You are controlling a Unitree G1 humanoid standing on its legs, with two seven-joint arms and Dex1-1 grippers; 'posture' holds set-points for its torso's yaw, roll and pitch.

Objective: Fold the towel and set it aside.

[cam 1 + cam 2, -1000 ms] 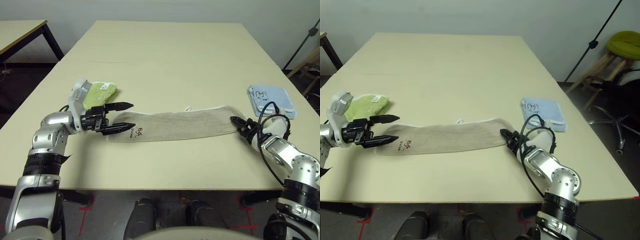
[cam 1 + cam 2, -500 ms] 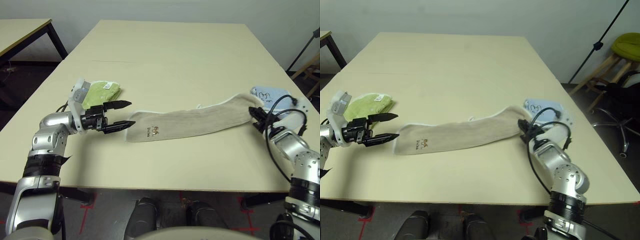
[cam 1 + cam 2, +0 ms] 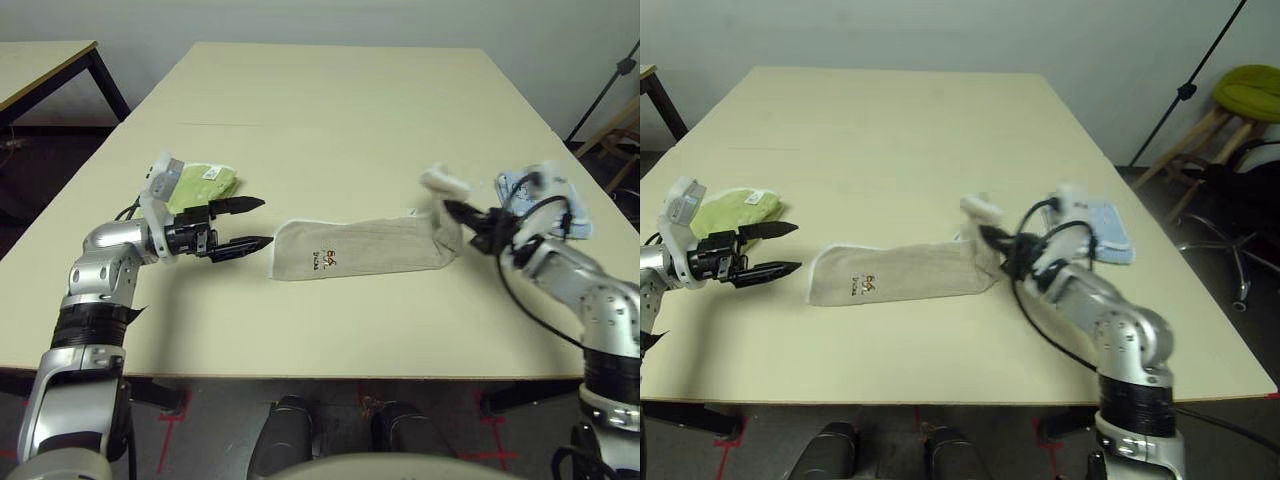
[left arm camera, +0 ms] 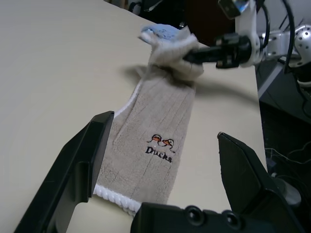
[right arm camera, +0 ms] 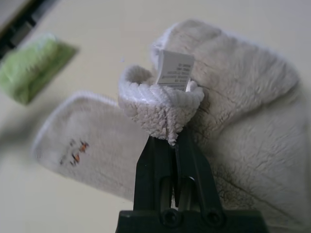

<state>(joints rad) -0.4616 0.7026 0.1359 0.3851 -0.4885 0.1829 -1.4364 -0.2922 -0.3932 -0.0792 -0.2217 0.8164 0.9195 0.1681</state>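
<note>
The beige towel [image 3: 360, 247] lies along the middle of the table [image 3: 340, 110], its embroidered motif [image 4: 160, 144] near its left end. My right gripper [image 3: 452, 208] is shut on the towel's right end, holding that white-edged corner with its label [image 5: 176, 68] up off the table and over the towel's right part. My left gripper [image 3: 266, 222] is open just left of the towel's left end, a small gap away, with nothing between its fingers [image 4: 82, 165].
A lime-green cloth [image 3: 200, 187] lies behind my left wrist. Behind my right forearm, near the table's right edge, lies a light blue cloth [image 3: 545, 190]. Another table [image 3: 40, 60] stands far left. A stool [image 3: 1250, 85] and a stand [image 3: 1185, 90] are off to the right.
My right gripper has lifted the towel's right end and carried it left, bunching that end. The towel's left end has slid right, away from my left gripper, which stays open in place.
</note>
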